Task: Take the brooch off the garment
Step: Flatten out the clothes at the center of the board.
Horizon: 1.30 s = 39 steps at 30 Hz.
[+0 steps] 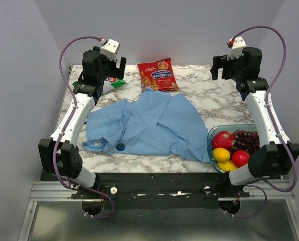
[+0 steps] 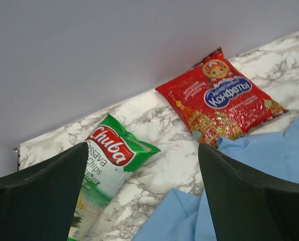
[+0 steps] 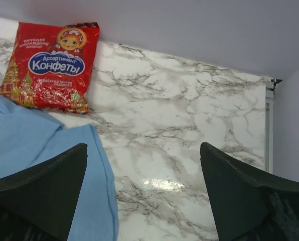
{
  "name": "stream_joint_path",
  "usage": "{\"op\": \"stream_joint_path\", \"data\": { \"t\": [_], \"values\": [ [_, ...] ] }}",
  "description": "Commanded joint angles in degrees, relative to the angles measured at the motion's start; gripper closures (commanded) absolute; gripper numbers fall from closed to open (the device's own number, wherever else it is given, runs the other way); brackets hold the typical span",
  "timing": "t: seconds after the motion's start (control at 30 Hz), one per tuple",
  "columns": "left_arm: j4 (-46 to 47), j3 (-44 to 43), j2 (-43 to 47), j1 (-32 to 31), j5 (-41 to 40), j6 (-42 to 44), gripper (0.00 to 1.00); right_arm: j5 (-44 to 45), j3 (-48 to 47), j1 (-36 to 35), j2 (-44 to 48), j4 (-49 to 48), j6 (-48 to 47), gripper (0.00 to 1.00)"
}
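Blue shirt (image 1: 154, 125) lies spread before us, the brooch (image 1: 121, 146) pinned near its front-left edge: nothing done yet. Our left gripper (image 1: 114, 69) and right gripper (image 1: 222, 69) hover far back, spread wide, empty.

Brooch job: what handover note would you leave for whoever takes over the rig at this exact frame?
Left end effector: open, empty, held up at the far left near the Chuba chips bag.
Right end effector: open, empty, held up at the far right.
Brooch: on the blue shirt, by its collar, near-left of the table.
Done: nothing yet.
Left: reach down, grip the brooch, pull it free, probably with the other arm pinning the fabric.
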State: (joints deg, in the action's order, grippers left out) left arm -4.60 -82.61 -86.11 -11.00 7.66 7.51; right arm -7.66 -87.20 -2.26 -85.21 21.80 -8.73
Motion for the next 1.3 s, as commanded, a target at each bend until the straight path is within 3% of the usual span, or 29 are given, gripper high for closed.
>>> {"op": "stream_joint_path", "data": {
  "t": [0.0,0.13,0.2,0.3,0.47,0.6,0.97,1.27],
  "values": [
    [-5.9,0.9,-0.6,0.0,6.0,3.1,0.01,-7.7,2.4,0.0,0.4,0.8,-10.1,0.00],
    [-9.9,2.4,-0.7,-0.1,10.0,4.9,0.02,-19.7,6.0,0.0,2.3,4.7,-23.3,0.01],
    [-10.9,4.3,-0.5,-0.1,12.6,6.6,0.03,-27.4,6.9,-0.1,3.2,11.5,-32.8,0.02],
    [-14.0,5.5,-1.1,-0.1,14.3,9.5,0.03,-31.5,8.9,-1.4,3.0,21.9,-45.3,0.13],
    [-20.8,6.1,-1.7,0.0,16.1,13.0,0.06,-29.7,15.1,-5.8,0.8,32.2,-57.2,0.25],
    [-22.6,7.9,-0.4,-0.1,16.2,13.4,0.06,-25.2,19.5,-9.1,-0.7,35.2,-64.6,0.32],
    [-29.9,12.2,0.2,2.8,16.9,16.8,0.08,-22.0,29.3,-16.5,8.1,45.9,-73.1,0.33],
    [-30.4,10.8,-2.5,2.9,17.9,16.8,0.08,-12.2,36.8,-29.7,18.1,47.9,-61.5,0.33]
  ]
}}
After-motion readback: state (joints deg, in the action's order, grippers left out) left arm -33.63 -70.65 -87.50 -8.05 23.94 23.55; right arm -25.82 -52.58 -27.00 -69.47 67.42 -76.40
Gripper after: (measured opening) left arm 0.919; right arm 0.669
